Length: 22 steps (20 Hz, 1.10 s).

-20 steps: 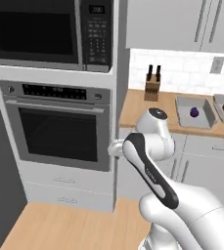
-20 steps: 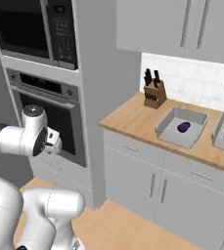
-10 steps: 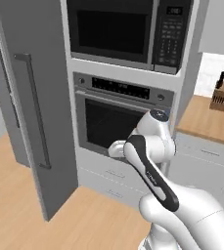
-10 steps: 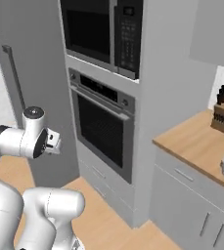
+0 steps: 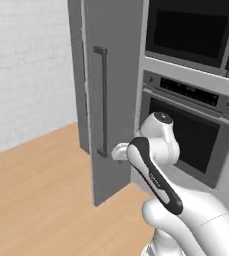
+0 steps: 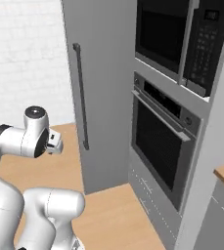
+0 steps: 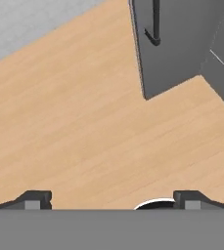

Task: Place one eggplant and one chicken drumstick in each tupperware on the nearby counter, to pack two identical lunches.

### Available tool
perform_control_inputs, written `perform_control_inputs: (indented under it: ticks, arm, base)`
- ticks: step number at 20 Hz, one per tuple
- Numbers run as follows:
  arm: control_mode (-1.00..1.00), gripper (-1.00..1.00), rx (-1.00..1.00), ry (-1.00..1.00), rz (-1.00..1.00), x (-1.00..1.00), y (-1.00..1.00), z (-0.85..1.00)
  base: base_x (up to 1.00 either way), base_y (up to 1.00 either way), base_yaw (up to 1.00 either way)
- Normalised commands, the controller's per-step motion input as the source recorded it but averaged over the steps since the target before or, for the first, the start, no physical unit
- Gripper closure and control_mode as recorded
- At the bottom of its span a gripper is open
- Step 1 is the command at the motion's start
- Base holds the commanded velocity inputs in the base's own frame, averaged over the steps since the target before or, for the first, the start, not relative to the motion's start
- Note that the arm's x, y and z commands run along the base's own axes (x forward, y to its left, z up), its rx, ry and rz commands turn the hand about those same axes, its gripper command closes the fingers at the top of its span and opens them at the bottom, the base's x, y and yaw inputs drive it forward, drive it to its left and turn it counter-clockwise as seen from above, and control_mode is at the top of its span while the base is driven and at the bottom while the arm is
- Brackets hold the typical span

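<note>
Hand view: the gripper (image 7: 108,200) is held open, empty, over smooth wood-grain floor (image 7: 79,112) beside a flat grey fridge (image 7: 182,44)

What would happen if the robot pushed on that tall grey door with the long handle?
The tall grey door looks like a stiff, heavy slab, so it probably wouldn't bend. It seems open, so a push likely swings it closed. Its long bar handle suggests pulling to open it.

Glossy white arm (image 5: 156,150), dark joint bands
</note>
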Motion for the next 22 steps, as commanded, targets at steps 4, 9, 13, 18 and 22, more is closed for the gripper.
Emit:
perform_control_inputs:
  ticks: [4,9,13,18,22]
  arm:
    - [1.00,-1.00,0.00,0.00,0.00,0.00,0.00,0.00]
    - [1.00,-1.00,0.00,0.00,0.00,0.00,0.00,0.00]
    - [1.00,-1.00,0.00,0.00,0.00,0.00,0.00,0.00]
    - [1.00,-1.00,0.00,0.00,0.00,0.00,0.00,0.00]
    - [1.00,-1.00,0.00,0.00,0.00,0.00,0.00,0.00]
  base:
    - [-0.90,1.00,0.62]
    - [-0.17,1.00,0.39]
    - [1.00,0.94,0.10]
    - [1.00,0.43,-0.03]
    - [-0.39,-0.54,0.21]
